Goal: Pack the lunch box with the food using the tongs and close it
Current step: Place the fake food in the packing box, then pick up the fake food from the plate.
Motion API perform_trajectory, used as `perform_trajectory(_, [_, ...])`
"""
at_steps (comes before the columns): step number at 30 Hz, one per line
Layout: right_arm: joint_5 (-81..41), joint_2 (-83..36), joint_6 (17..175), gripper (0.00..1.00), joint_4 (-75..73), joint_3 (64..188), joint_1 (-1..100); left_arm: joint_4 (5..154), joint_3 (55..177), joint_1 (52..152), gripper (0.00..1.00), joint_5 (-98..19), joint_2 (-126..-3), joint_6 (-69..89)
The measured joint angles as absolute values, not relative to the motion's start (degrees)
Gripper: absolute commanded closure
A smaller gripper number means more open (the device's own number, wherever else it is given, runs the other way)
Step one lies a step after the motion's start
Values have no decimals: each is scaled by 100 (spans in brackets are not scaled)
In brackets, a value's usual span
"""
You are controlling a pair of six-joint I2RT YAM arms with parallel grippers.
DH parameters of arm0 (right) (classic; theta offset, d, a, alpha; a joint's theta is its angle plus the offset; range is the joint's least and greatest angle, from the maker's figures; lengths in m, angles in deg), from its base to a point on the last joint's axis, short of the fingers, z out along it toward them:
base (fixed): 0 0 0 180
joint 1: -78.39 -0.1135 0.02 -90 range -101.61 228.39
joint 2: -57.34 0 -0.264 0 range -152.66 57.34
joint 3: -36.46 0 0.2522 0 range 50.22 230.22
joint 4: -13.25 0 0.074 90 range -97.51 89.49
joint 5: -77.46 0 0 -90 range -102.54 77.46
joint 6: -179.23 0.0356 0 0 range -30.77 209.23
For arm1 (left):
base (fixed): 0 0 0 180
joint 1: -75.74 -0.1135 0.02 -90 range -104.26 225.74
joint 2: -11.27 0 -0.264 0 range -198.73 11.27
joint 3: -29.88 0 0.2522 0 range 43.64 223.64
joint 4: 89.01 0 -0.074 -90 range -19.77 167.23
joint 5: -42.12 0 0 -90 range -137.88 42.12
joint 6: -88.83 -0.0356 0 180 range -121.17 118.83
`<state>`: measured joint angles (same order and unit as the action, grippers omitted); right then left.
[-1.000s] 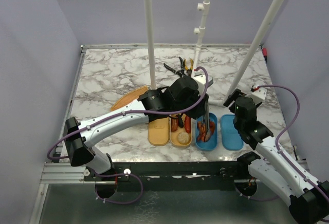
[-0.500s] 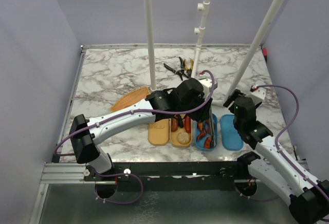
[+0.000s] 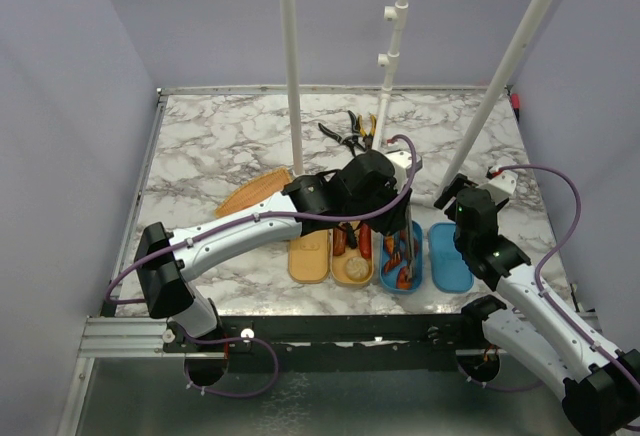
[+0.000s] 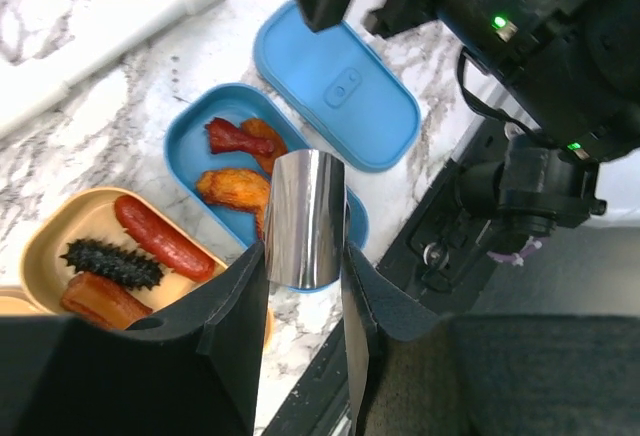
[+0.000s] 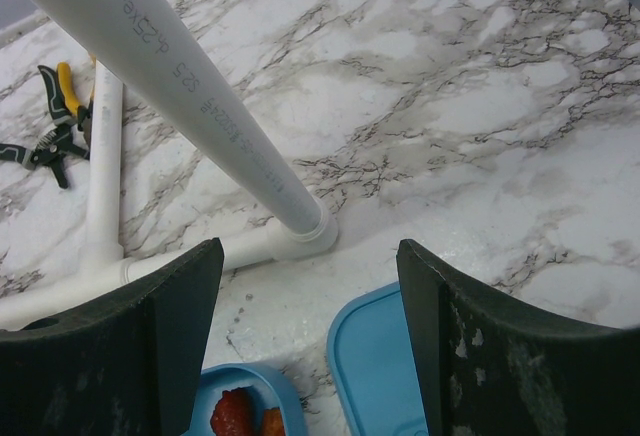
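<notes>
My left gripper (image 4: 305, 256) is shut on the shiny grey tongs (image 4: 308, 218), which hang over the open blue lunch box (image 4: 188, 148). The tongs (image 3: 407, 234) point down into that box (image 3: 416, 278). Red and orange food (image 4: 233, 185) lies inside it. A red sausage (image 4: 164, 243) and a dark spiky piece (image 4: 114, 262) sit in the tan tray (image 4: 45, 246); a beige ball (image 3: 356, 269) rests there too. The blue lid (image 3: 449, 256) lies right of the box. My right gripper (image 5: 305, 356) hovers open and empty above the lid (image 5: 385, 376).
White pipe posts (image 3: 289, 66) rise from the marble table (image 3: 220, 146), one slanting past my right gripper (image 5: 190, 86). Black-and-yellow pliers (image 3: 352, 132) lie at the back. An orange lid (image 3: 252, 192) lies left of the trays. The table's front edge runs just below the boxes.
The left arm shifted a little to the right and the tongs' arms spread wider. A red-orange piece now lies at the near end of the blue box. The right arm stayed still.
</notes>
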<state>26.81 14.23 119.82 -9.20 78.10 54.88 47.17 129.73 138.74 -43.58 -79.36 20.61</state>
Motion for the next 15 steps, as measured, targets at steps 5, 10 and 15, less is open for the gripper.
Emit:
perform_trajectory(5, [2681, 1423, 11982, 25, -920, 7804, 5488, 4649, 12979, 13533, 66, -4422, -7849, 2041])
perform_trajectory(10, [2681, 1425, 11982, 25, -920, 7786, 5488, 4387, 13010, 13155, 67, -4540, -7574, 1932])
perform_trajectory(15, [2681, 1425, 11982, 25, -920, 7780, 5488, 4085, 13075, 12843, 67, -4743, -7248, 1801])
